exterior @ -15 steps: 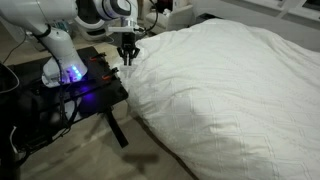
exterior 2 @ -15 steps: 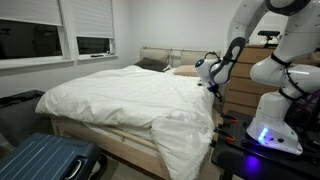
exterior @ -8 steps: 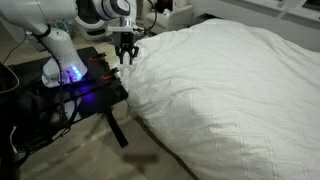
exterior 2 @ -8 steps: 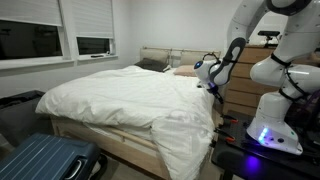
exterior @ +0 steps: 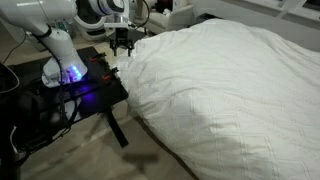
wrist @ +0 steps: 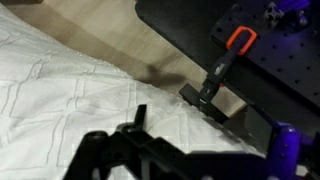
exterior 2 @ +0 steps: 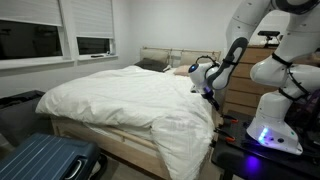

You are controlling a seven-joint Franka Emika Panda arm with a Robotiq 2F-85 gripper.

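A white duvet point(exterior: 230, 90) covers the bed and hangs over its side in both exterior views point(exterior 2: 120, 95). My gripper point(exterior: 122, 46) hangs just above the duvet's corner edge at the side of the bed nearest the robot base, fingers pointing down. It stands open with nothing between the fingers point(exterior 2: 203, 82). In the wrist view the gripper point(wrist: 200, 140) is a dark shape at the bottom, and the quilted duvet point(wrist: 60, 90) lies below and to the left of it. The duvet's edge runs diagonally under the jaws.
The black robot base table point(exterior: 95, 85) with a blue light stands right beside the bed point(exterior 2: 265, 135). A clamp with a red handle point(wrist: 235, 45) is fixed to its edge. A blue suitcase point(exterior 2: 45, 160) sits at the bed's foot. Pillows point(exterior 2: 155, 63) lie by the headboard.
The gripper went from nearly shut at the duvet's edge to fully open. It has also moved sideways at about the same height.
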